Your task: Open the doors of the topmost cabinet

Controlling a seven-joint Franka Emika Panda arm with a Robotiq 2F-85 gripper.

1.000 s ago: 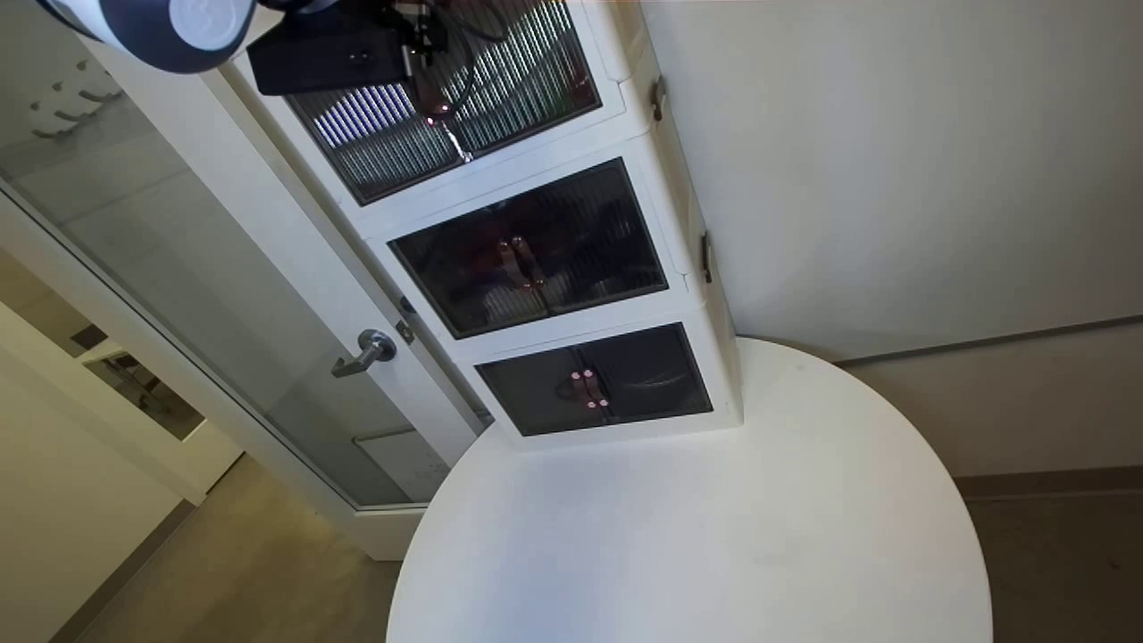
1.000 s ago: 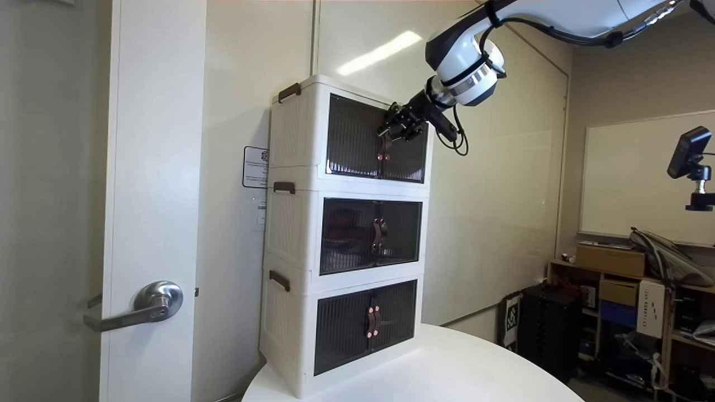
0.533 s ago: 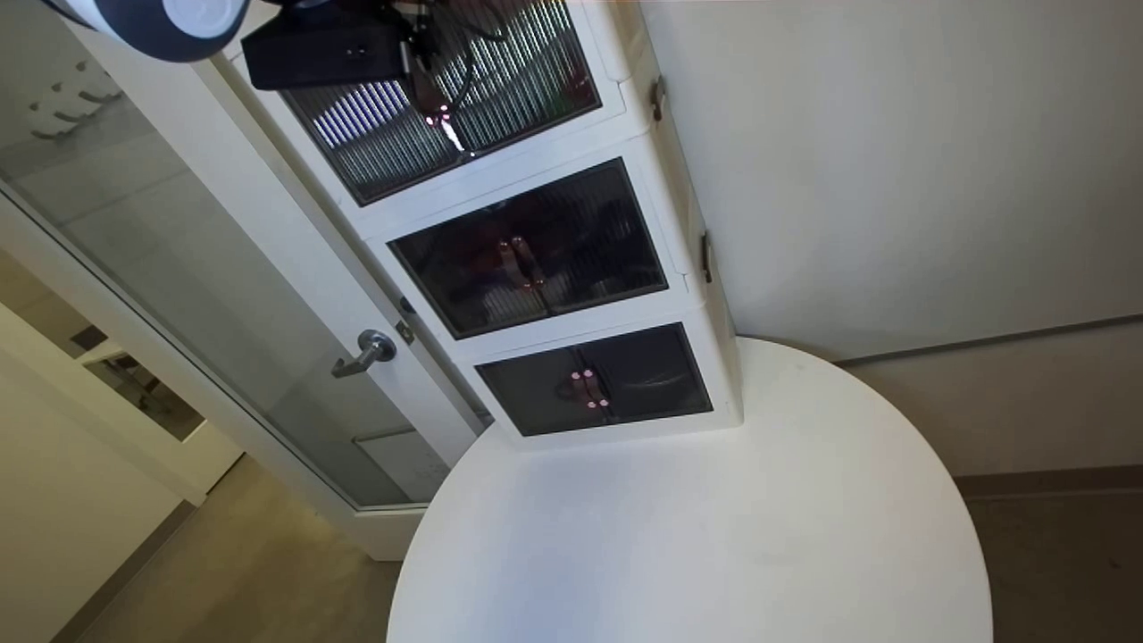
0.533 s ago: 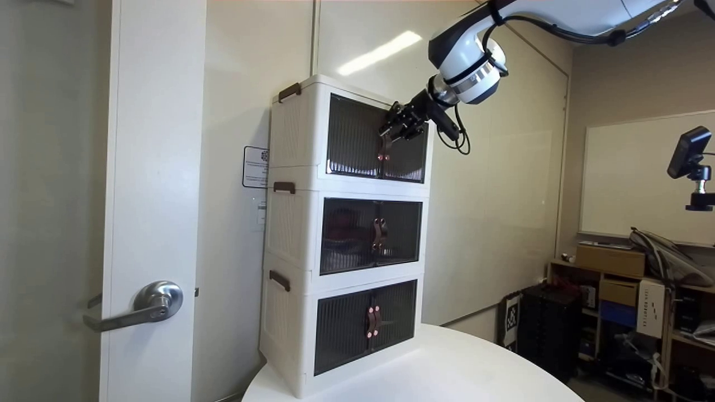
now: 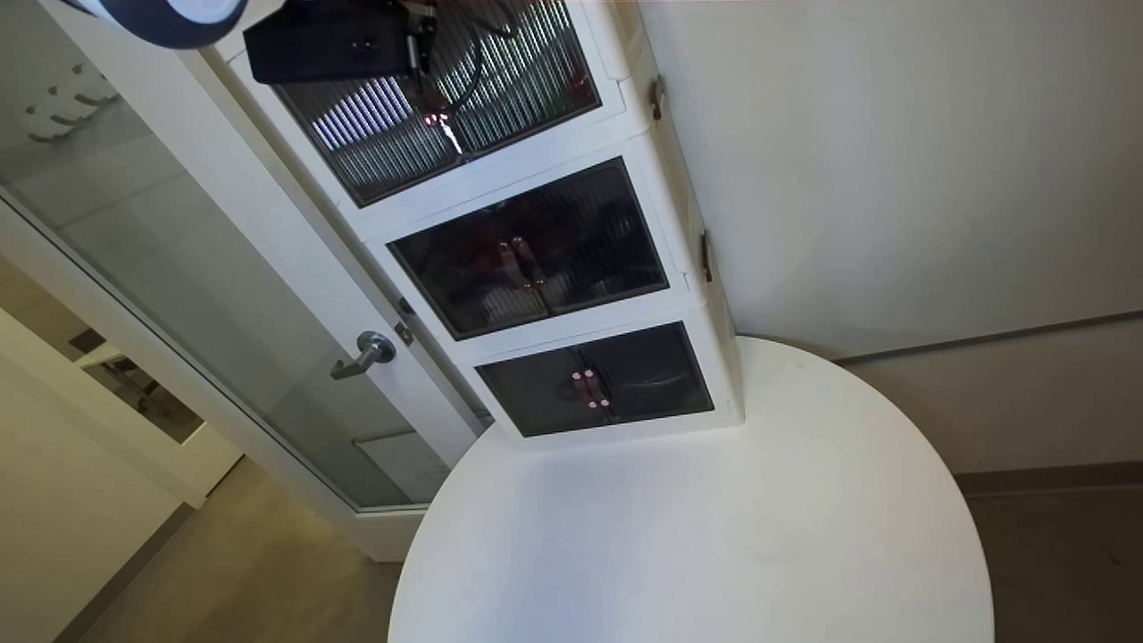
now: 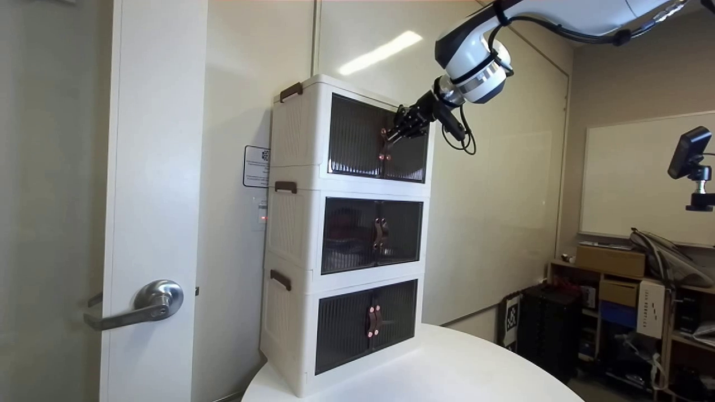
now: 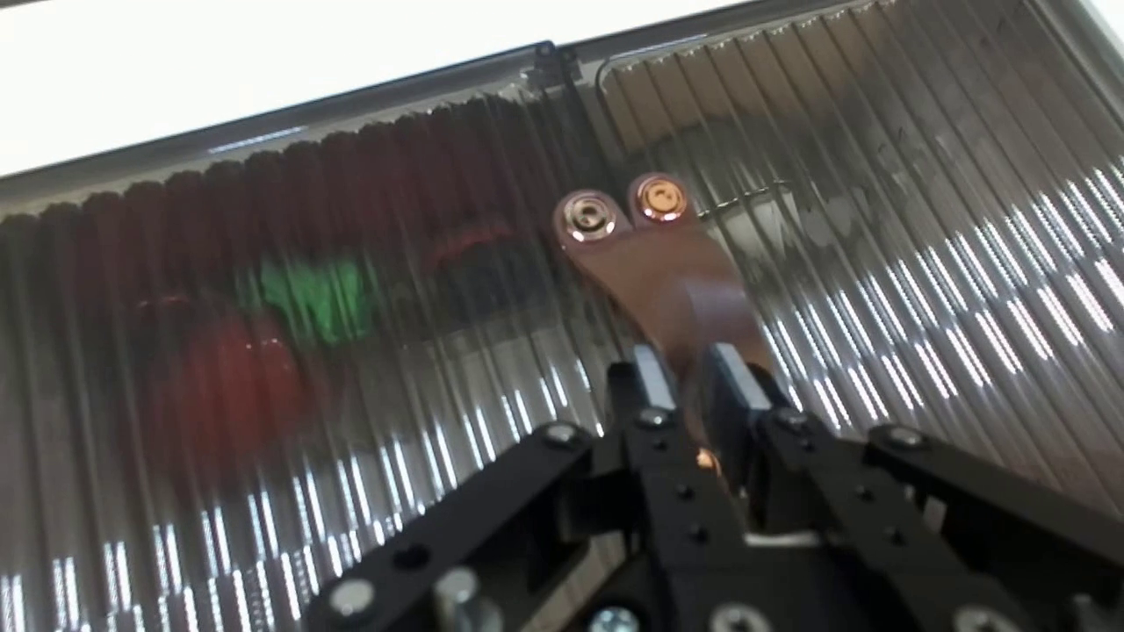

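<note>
Low, right of centre in the wrist view, the claw point(image 7: 688, 355) shows a narrow gap with the brown handles point(image 7: 659, 272) in or behind it; whether it is clenched on them I cannot tell. Their long axis slopes steeply from upper left down to that gap, so a pinch across it, then a pull, seems called for. Beyond spread the doors point(image 7: 492, 369), looking closed, on the topmost cabinet point(image 6: 297, 131), upper centre in an exterior view.

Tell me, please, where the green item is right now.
In the wrist view, the green item is behind a ribbed cabinet door, left of the brown handles and above and right of a bright red item.
</note>
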